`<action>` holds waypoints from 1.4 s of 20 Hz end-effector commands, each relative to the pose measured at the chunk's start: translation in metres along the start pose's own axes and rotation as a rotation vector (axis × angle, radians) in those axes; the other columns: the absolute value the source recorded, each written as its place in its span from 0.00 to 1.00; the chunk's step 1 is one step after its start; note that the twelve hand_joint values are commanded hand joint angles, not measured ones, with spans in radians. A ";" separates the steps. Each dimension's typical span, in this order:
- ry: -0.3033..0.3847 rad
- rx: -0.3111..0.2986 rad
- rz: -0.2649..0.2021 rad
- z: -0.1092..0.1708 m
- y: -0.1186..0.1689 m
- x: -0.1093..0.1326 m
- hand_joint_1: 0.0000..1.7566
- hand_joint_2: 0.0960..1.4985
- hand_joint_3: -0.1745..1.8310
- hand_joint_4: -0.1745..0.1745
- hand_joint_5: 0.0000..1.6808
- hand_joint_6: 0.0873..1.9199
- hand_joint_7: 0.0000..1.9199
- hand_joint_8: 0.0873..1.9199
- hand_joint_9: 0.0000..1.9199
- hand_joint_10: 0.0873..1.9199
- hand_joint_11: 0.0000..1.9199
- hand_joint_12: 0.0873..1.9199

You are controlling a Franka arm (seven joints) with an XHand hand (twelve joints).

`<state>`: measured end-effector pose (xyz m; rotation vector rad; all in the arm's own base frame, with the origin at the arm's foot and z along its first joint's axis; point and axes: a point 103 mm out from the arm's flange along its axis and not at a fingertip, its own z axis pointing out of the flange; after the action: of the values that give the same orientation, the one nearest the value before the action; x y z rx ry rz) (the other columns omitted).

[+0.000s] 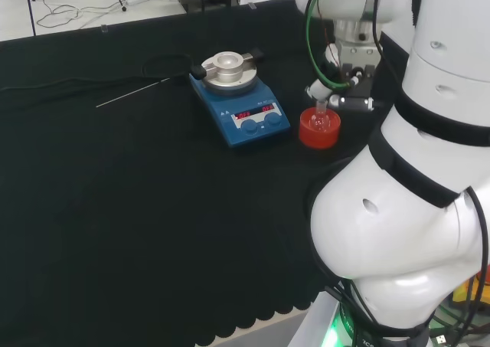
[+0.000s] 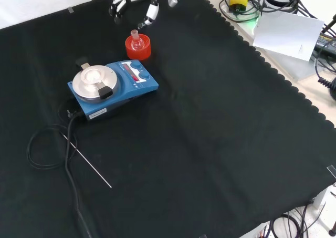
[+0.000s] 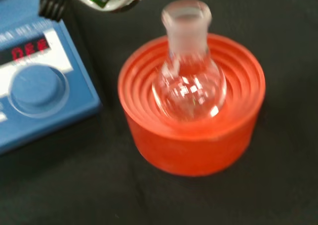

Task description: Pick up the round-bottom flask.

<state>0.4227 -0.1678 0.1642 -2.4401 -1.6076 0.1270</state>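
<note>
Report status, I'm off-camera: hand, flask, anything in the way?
Hand open, above and beyond flask, no contact. Round-bottom flask upright in red ribbed stand. Blue hotplate stirrer beside stand; approach from above looks unobstructed.

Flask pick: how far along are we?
Done: the hand is near the round-bottom flask. In hand: nothing; the fingers are open and apart from the flask, which sits upright in its red ribbed stand beside the blue hotplate. Left: close in, grasp, lift.

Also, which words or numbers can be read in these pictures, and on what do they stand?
Red lit display on the blue stirrer plate: "OFF".
White print above its knob: too blurred to read.
Round-bottom flask and red ribbed stand: no print.
</note>
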 end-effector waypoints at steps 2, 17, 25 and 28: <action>0.025 0.007 0.012 0.020 0.010 -0.020 0.52 0.41 0.42 0.32 0.35 0.22 0.09 0.32 0.18 0.35 0.00 0.71; 0.021 0.014 0.012 0.030 0.011 -0.026 0.52 0.40 0.43 0.32 0.35 0.25 0.10 0.32 0.19 0.34 0.00 0.71; 0.001 0.007 -0.007 0.042 0.006 -0.006 0.53 0.39 0.43 0.32 0.35 0.27 0.10 0.32 0.19 0.34 0.00 0.71; 0.001 -0.003 -0.013 0.043 0.006 -0.003 0.53 0.38 0.43 0.32 0.35 0.27 0.10 0.33 0.20 0.34 0.00 0.71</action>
<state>0.4175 -0.1719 0.1218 -2.4298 -1.6126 0.1260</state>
